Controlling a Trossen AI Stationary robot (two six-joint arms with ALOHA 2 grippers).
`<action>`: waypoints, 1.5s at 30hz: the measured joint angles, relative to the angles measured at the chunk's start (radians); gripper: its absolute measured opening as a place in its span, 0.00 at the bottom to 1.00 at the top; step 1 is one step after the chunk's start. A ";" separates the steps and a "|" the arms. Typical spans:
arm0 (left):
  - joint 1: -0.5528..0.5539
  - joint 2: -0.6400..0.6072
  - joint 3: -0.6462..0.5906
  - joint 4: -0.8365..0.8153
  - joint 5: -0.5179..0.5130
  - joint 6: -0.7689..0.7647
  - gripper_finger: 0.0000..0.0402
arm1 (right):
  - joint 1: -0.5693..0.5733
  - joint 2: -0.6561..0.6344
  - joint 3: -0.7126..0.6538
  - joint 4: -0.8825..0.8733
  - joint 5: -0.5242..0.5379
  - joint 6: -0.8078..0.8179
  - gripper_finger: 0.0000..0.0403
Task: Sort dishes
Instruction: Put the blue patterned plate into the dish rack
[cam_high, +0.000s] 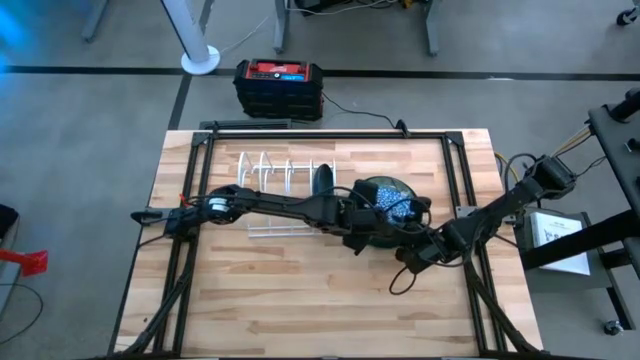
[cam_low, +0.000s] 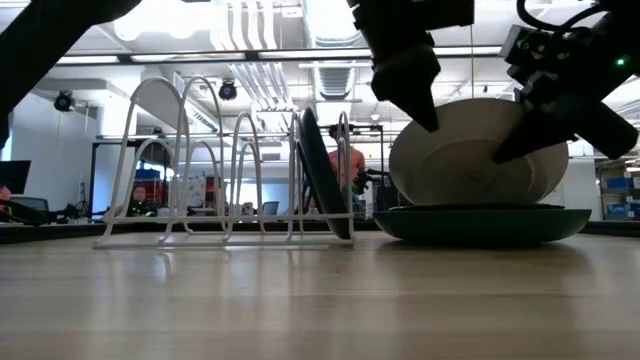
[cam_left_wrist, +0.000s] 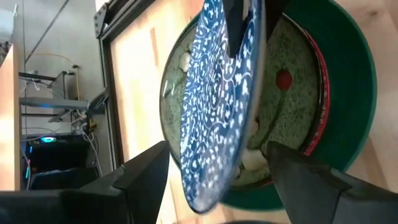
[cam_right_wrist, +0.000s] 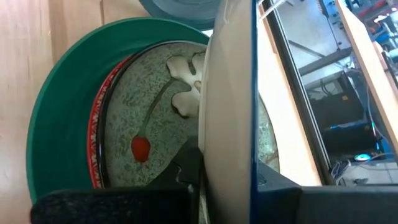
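Blue patterned plate (cam_left_wrist: 214, 106) tipped up on edge above the stack, white underside (cam_low: 478, 160) facing the low camera. Pinched at its rim by right gripper (cam_right_wrist: 205, 168), fingers pressed tight on the edge from the table's right side. Left gripper (cam_left_wrist: 217, 168) straddling the same plate from the opposite side, fingers (cam_left_wrist: 146, 171) spread wide on either side of the rim, not touching it.

Under the tilted plate: green-speckled plate with red rim and flower motif (cam_right_wrist: 149, 124), nested in a larger dark green plate (cam_right_wrist: 56, 124) lying flat on the wooden table (cam_high: 300, 300), right of centre.

White wire rack (cam_low: 200, 170) just left of the stack, close by. One dark plate (cam_low: 322, 175) standing upright in a slot at the rack's end nearest the stack; other slots bare in view. Left arm reaching across right over the rack's front edge, crowding the space between rack and stack.

Black-and-red box (cam_high: 278, 88) on the floor beyond the table's far edge, cable trailing to the table frame. White pedestal base (cam_high: 200, 60) on the floor beside it. Person in an orange top (cam_low: 352, 165) in the room behind, seen through the rack wires.
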 joint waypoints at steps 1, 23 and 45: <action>-0.002 -0.005 0.000 -0.012 -0.001 -0.008 0.64 | 0.000 0.000 0.000 -0.001 0.002 0.012 0.06; -0.025 -0.299 -0.045 -0.280 -0.090 -0.096 0.63 | 0.093 -0.032 0.112 -0.052 0.139 0.460 0.05; -0.180 -1.274 -1.057 0.564 0.124 -0.030 0.62 | 0.115 0.147 0.327 0.690 0.585 0.123 0.05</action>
